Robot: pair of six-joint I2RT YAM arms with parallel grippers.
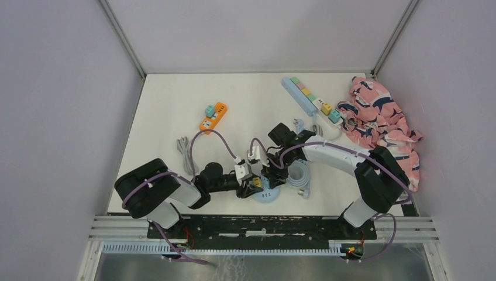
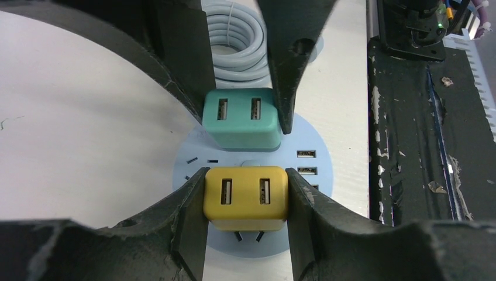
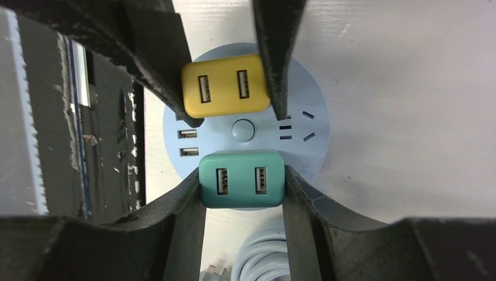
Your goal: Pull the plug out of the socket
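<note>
A round light-blue socket [image 1: 268,195] lies near the table's front edge, with a yellow plug [image 2: 245,199] and a teal plug [image 3: 241,178] on its face. My left gripper [image 2: 245,202] is shut on the yellow plug, one finger pressed on each of its sides. My right gripper [image 3: 241,181] is shut the same way on the teal plug. Each wrist view also shows the other plug, teal [image 2: 241,126] and yellow [image 3: 225,88], between the other arm's fingers. Bare socket slots and USB ports show on the disc [image 2: 234,159]. I cannot tell whether either plug is seated.
A coiled pale cable [image 1: 299,175] lies just right of the socket. Farther back are an orange power strip [image 1: 213,116], a long pastel power strip [image 1: 310,98] with plugs, a grey cord [image 1: 184,149] and a pink patterned cloth [image 1: 380,123]. The black base rail [image 1: 263,225] borders the near edge.
</note>
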